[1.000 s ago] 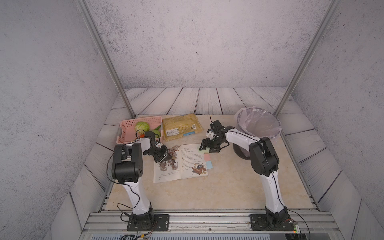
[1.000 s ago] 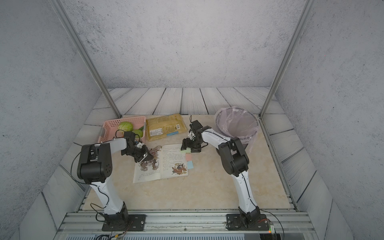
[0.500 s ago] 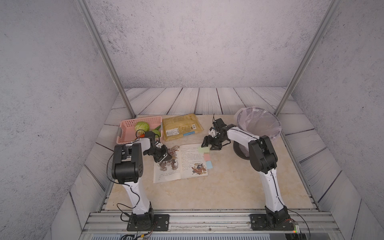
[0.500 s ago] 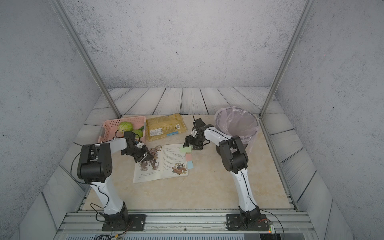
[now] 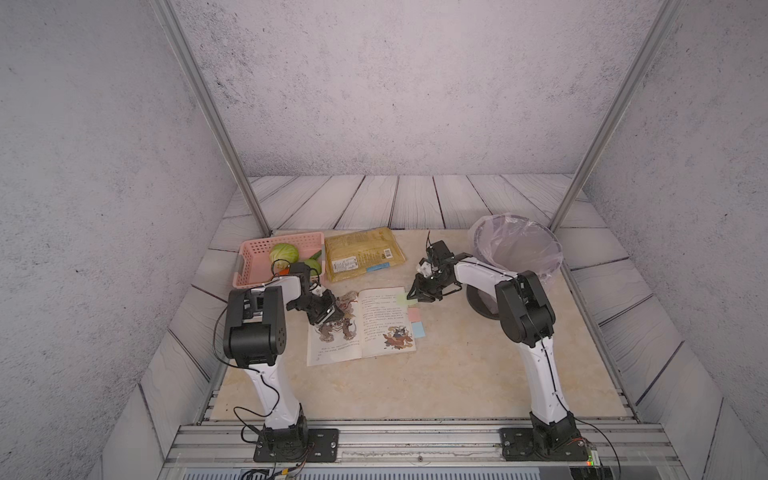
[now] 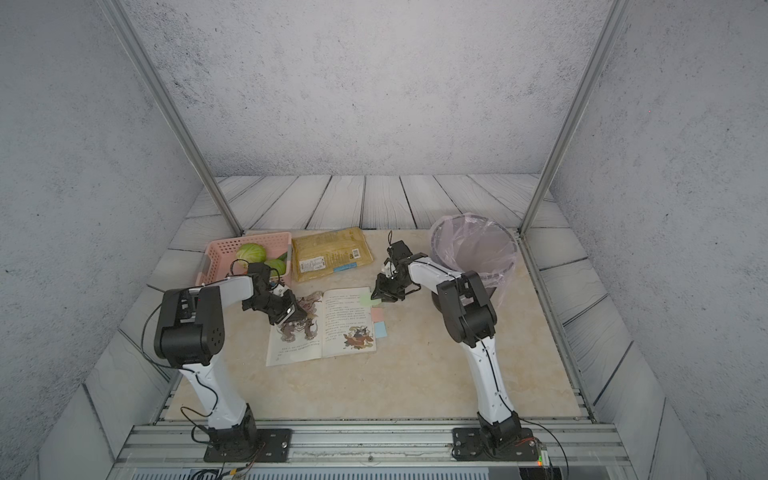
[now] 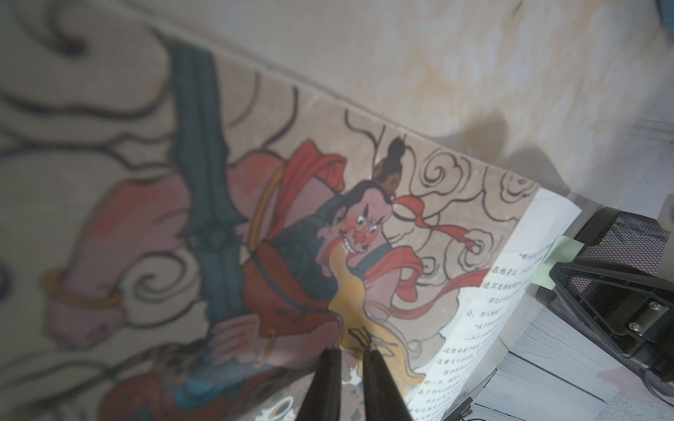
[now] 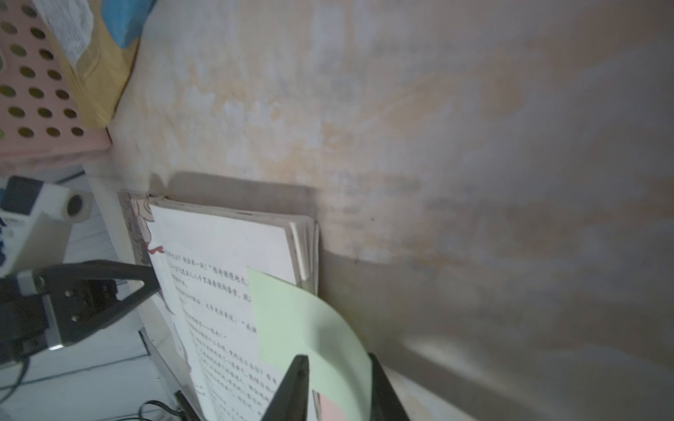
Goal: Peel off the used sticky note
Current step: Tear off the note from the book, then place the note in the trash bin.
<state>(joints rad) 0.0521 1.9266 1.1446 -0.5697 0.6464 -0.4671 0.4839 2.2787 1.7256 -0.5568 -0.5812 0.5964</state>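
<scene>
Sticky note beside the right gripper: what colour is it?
Pale green. The sticky note shows best in the right wrist view, curling up off the page.

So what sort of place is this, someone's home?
Probably a robot test booth, not a real home: grey backdrop walls on metal posts, two arms bolted to a rail, and props like an open book and a bin.

Left arm [image 5: 272,291] stretched low and forward, left gripper [image 7: 349,350] slightly open, tips down; right arm [image 5: 482,270] bent inward, right gripper [image 8: 336,357] tilted down, jaws slightly apart.
</scene>
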